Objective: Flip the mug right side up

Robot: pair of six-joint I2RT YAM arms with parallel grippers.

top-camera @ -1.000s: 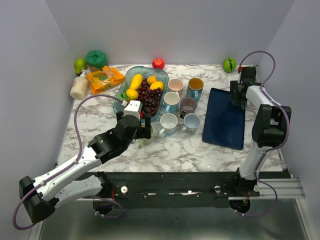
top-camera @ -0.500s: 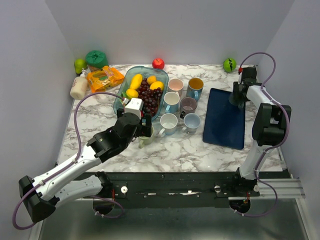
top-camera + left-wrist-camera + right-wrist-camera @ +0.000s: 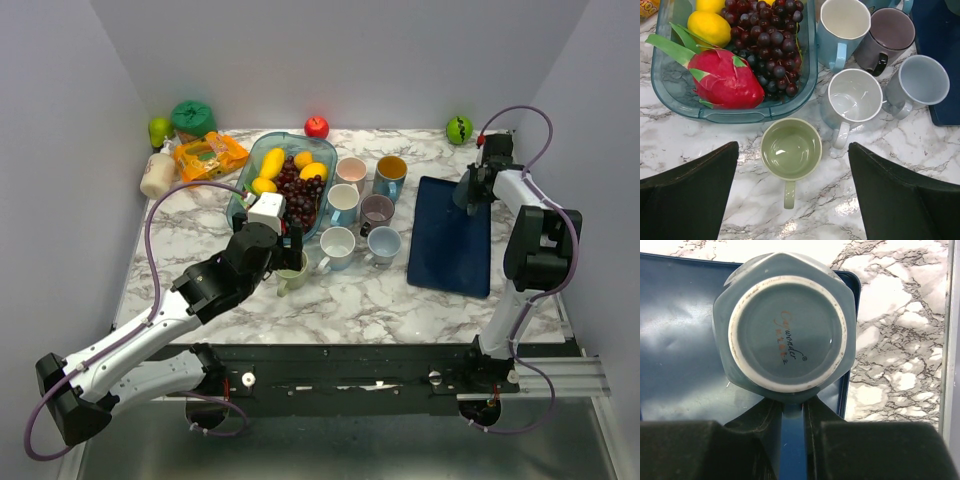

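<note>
On my right wrist feed the mug (image 3: 785, 325) sits upside down, its ringed base facing the camera. It is at a corner of the blue mat (image 3: 680, 340), with the marble counter (image 3: 900, 315) just past the mat's edge. The right end effector (image 3: 792, 410) is closed on the mug's handle: its two fingers stand close together with only a narrow slot between them, and the handle runs into that slot. From above, this arm reaches to the mat's far edge and partly hides the mug from me.

The left end effector (image 3: 792, 150) hangs open, fingers spread wide, over an upright green mug (image 3: 791, 148) whose handle points toward the camera. Neither finger touches it. The green mug stands just beside a fruit tray (image 3: 810, 75) and a pale mug (image 3: 855, 97). In the top view, more upright mugs (image 3: 376, 210) are grouped between the tray and the mat.
</note>
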